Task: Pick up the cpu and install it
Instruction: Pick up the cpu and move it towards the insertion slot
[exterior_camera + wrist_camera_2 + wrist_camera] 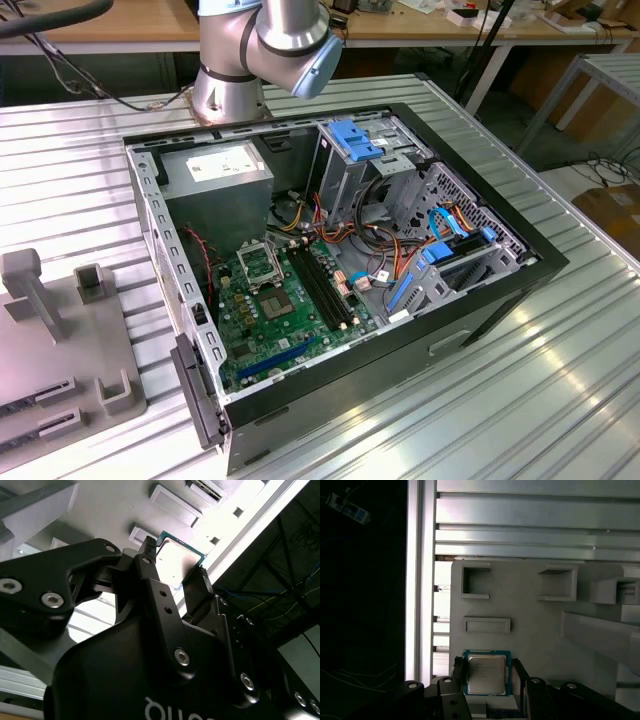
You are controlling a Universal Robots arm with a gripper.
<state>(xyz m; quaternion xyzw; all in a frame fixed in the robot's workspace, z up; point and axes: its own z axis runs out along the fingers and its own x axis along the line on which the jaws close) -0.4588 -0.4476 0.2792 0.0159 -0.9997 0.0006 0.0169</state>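
First wrist view: black claw grips flat, square, silver-topped cpu.

A ribbed metal table carries an open computer case at centre and a grey, probably plastic, holder plate at lower left.

Silver arm, blue cap; black bolted gripper.

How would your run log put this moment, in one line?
gripper: astride cpu | cpu: at grey tray | grip: closed on cpu
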